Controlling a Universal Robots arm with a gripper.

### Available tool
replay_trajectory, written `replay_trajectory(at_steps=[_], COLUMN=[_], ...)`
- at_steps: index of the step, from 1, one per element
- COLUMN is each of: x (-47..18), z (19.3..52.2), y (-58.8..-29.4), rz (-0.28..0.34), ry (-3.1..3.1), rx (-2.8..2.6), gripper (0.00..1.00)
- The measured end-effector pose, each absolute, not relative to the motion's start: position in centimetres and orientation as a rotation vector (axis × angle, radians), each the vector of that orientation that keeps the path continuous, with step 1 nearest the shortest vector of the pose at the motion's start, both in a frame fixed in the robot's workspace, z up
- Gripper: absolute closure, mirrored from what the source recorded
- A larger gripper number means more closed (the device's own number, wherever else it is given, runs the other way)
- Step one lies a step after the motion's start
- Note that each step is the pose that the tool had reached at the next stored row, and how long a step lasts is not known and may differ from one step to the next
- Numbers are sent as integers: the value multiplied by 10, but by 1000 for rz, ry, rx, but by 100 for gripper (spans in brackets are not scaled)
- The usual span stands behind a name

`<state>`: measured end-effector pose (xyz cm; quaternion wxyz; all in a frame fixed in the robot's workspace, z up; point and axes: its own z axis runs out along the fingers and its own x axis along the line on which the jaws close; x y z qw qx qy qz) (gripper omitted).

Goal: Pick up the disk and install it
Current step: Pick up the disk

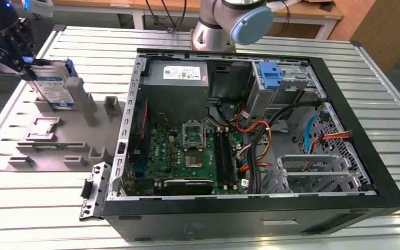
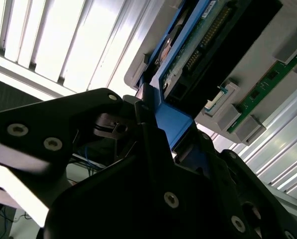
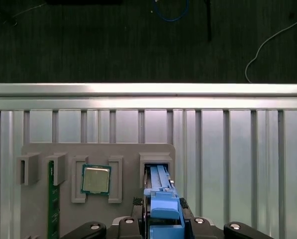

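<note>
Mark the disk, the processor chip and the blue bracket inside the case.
disk [image 1: 52,87]: exterior view, label face.
processor chip [image 3: 96,179]: first wrist view, metal lid.
blue bracket [image 1: 271,74]: exterior view, upper body.

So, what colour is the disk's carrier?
Blue; the carrier on the disk shows best in the first wrist view.

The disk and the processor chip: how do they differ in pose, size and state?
The disk stands on edge in a slot of the grey holder; the processor chip lies flat in its recess. The gripper is shut on the disk; nothing touches the processor chip. The disk is clearly larger than the processor chip. Both sit on the same grey holder, outside the computer case.
</note>
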<state>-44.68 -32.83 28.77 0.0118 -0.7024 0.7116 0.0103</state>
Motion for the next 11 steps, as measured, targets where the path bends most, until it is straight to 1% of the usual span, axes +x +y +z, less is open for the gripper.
replay_trajectory(at_steps=[11], x=[-447], z=[288], y=[-328], rz=[32], ry=[2223], rx=[-2187], gripper=[64])
